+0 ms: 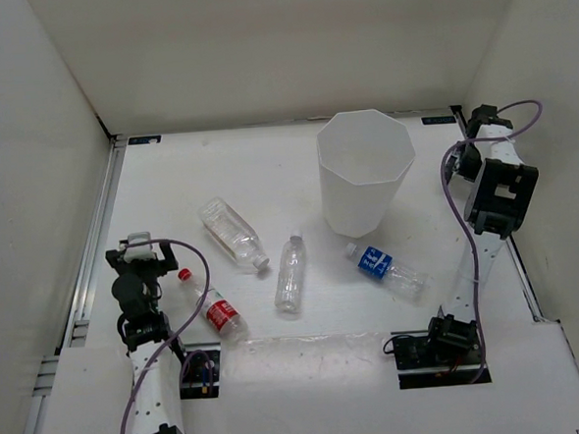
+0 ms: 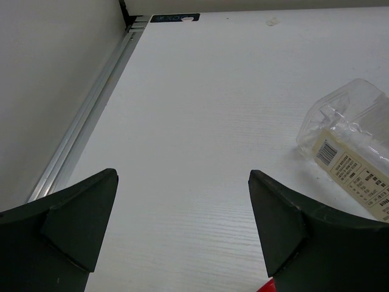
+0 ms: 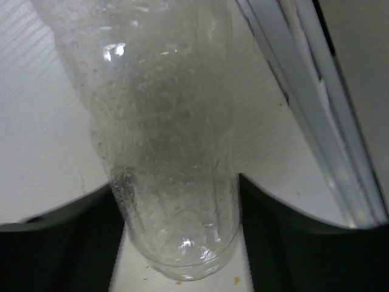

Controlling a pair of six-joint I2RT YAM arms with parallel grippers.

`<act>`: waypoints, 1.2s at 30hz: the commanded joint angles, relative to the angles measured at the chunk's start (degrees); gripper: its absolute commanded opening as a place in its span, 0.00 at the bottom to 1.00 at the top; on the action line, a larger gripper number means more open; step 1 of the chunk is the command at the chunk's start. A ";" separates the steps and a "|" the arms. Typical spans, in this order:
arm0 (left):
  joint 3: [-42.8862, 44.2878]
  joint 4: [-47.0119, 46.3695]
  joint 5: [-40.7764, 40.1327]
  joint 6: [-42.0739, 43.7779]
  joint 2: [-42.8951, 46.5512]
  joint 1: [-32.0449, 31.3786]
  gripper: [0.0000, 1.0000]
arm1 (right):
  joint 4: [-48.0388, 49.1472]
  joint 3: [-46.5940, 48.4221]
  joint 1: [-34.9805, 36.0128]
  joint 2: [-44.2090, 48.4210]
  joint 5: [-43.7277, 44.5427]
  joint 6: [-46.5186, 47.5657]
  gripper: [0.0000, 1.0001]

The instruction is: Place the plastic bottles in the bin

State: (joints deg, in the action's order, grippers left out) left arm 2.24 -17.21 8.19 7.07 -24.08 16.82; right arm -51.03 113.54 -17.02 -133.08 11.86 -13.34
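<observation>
The white octagonal bin (image 1: pixel 365 173) stands upright at the back middle. Four plastic bottles lie on the table: a clear squarish one (image 1: pixel 232 233), a clear round one (image 1: pixel 291 273), one with red label and red cap (image 1: pixel 213 308), and one with blue label (image 1: pixel 385 267). My left gripper (image 1: pixel 139 251) is open and empty, left of the red cap. In the left wrist view, between the open fingers (image 2: pixel 182 182), is bare table; the squarish bottle (image 2: pixel 352 149) lies to the right. My right gripper (image 1: pixel 493 209), right of the bin, is closing on a clear unlabelled bottle (image 3: pixel 164 121), near its base.
White walls enclose the table on three sides. Metal rails run along the left edge (image 1: pixel 99 238) and the right edge (image 3: pixel 304 97). The right arm's purple cable (image 1: pixel 456 207) hangs between the bin and the arm.
</observation>
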 commanded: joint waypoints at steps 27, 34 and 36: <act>14.79 22.91 3.61 10.51 -1.22 0.50 1.00 | 21.39 -4.71 21.66 48.33 2.83 0.86 0.00; 23.78 27.93 -1.07 12.18 -5.90 -2.05 1.00 | 24.74 -18.34 32.64 52.74 -1.58 -4.23 0.00; 23.78 28.46 -0.28 11.48 -3.97 -2.05 1.00 | 25.36 -20.63 34.58 52.04 0.00 -4.23 0.00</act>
State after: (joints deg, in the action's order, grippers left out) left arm 25.04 7.09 8.27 17.98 -30.00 15.20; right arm -27.16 96.14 14.96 -79.05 11.42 -16.43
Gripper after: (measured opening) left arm 0.998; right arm 0.671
